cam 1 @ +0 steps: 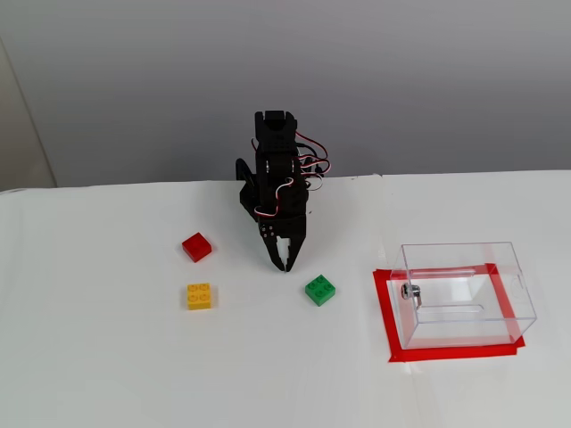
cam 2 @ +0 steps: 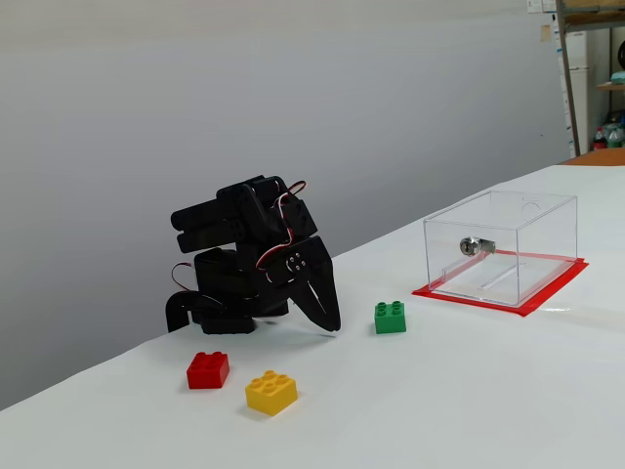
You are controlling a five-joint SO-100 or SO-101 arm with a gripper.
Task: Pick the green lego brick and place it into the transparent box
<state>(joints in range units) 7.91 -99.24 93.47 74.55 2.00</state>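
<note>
White table (cam 1: 107,374) holds three bricks: red (cam 1: 197,247), yellow (cam 1: 199,295), green lego brick (cam 1: 320,290).

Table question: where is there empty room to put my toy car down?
Free: the table in front of the yellow brick and green lego brick. Crowded: around the gripper between the red brick and transparent box.

Both fixed views are bright and evenly lit by soft, diffuse light. The white table (cam 1: 107,357) is nearly washed out, and shadows under the bricks are faint. The transparent box (cam 1: 464,290) shows pale reflections on its walls, without hard glare. Focus is sharp across both pictures, with mild softness in the far right background shelves (cam 2: 591,68). No edge distortion shows.
</note>
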